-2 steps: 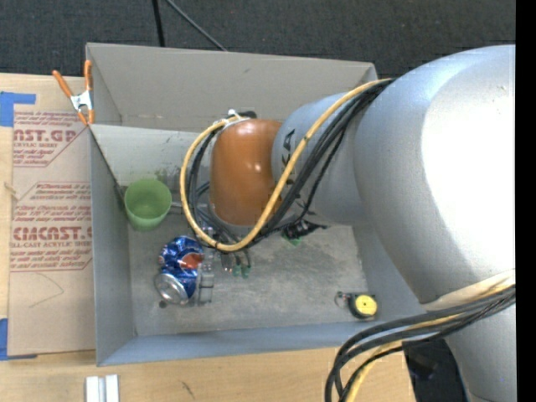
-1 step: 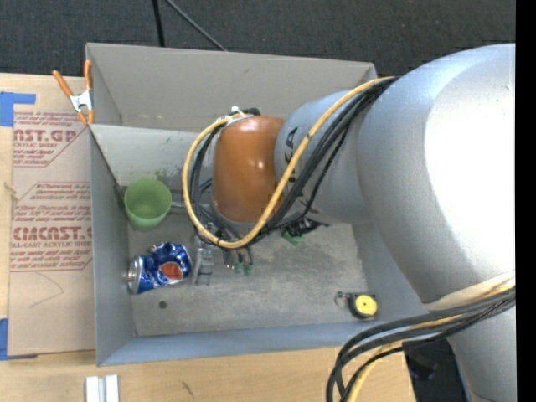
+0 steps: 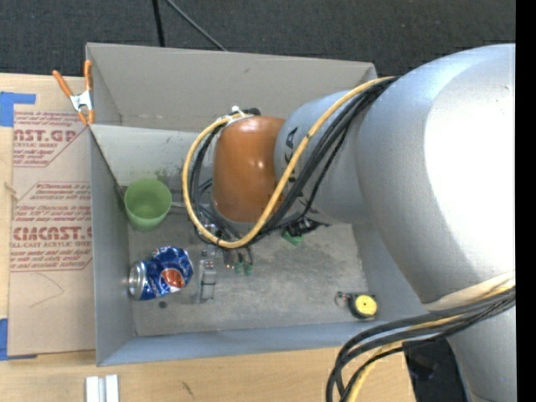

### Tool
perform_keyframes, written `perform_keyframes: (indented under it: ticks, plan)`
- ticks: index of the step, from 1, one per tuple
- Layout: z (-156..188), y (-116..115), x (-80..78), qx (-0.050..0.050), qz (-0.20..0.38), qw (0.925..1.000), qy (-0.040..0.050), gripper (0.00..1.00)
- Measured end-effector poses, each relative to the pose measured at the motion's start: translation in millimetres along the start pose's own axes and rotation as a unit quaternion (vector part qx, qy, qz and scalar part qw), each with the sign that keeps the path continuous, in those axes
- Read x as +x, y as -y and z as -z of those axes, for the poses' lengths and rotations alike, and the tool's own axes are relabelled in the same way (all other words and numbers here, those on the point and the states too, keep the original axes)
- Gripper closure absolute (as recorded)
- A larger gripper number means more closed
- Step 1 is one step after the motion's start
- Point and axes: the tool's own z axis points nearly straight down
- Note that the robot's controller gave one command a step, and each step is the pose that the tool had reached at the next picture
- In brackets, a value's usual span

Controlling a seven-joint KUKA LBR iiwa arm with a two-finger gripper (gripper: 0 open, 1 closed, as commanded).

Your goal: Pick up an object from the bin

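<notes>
My gripper (image 3: pixel 224 271) hangs below the orange wrist cover, over the bin floor left of centre. Its fingers stand apart, open, with only bare floor between them. One grey fingertip (image 3: pixel 206 281) is just right of a crushed blue and red drink can (image 3: pixel 162 273), which lies on its side near the bin's front left corner; I cannot tell whether they touch. A green plastic cup (image 3: pixel 147 203) stands upright at the left wall, behind the can. A small green piece (image 3: pixel 291 237) shows at the arm's edge, mostly hidden.
A small yellow tape measure (image 3: pixel 363 306) lies near the front right corner. The arm and its cables cover the bin's right and back. Bare floor runs along the front wall between the can and the tape measure.
</notes>
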Motion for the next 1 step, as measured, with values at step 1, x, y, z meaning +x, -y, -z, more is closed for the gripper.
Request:
perform_keyframes:
  ticks: [1]
  plan:
    - [-17.2,-58.6,15.9,-0.001,0.032,0.9995,-0.0005,0.00]
